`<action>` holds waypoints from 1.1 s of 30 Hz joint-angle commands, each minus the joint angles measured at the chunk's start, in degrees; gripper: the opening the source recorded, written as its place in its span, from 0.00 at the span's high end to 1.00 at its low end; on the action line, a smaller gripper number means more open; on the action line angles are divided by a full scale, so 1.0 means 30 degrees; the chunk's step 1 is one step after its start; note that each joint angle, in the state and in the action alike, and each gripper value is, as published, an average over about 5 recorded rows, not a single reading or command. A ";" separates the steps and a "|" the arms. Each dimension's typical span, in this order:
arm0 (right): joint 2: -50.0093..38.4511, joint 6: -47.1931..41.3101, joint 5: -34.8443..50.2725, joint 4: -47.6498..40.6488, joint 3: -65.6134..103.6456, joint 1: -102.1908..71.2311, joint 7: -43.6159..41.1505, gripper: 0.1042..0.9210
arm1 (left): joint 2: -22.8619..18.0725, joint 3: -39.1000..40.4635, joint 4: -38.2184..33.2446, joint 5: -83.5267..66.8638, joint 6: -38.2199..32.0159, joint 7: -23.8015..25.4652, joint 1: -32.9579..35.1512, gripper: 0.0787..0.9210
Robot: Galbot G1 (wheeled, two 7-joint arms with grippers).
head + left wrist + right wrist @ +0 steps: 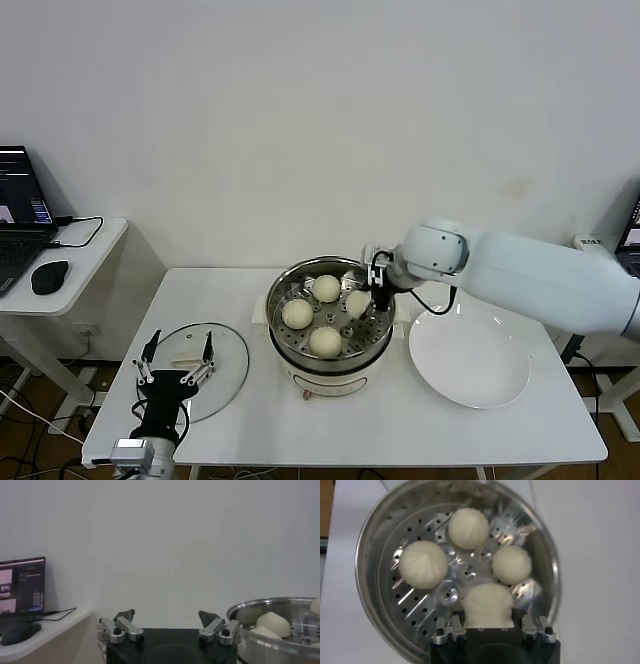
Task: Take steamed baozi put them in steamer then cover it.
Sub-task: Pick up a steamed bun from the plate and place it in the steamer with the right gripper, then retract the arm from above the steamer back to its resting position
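Overhead, the right gripper clasps the fourth smooth cream-white baozi at three o'clock inside the shiny round steel steamer, three buns already seated. The domed glass lid lies at nine o'clock of the pot, nearest the left gripper, splayed empty. Left wrist: rim just beside. Right wrist: fingers pinch the bun above the tray.
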 commanded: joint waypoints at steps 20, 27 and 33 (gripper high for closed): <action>-0.2838 -0.0176 0.0065 0.2316 0.3465 -0.0846 0.1488 0.13 | 0.0056 -0.0087 0.0057 -0.0025 0.0007 -0.0107 -0.0039 0.12; -0.7699 0.2455 0.1843 0.5730 1.0426 -0.7583 0.8003 0.12 | 0.0053 -0.0049 0.0253 0.0023 -0.0002 -0.0149 -0.0122 0.12; -0.9015 0.9061 0.1130 0.7337 2.1761 -2.0906 1.2670 0.12 | -0.0002 -0.0013 0.0709 0.0285 -0.0141 -0.0237 -0.0236 0.12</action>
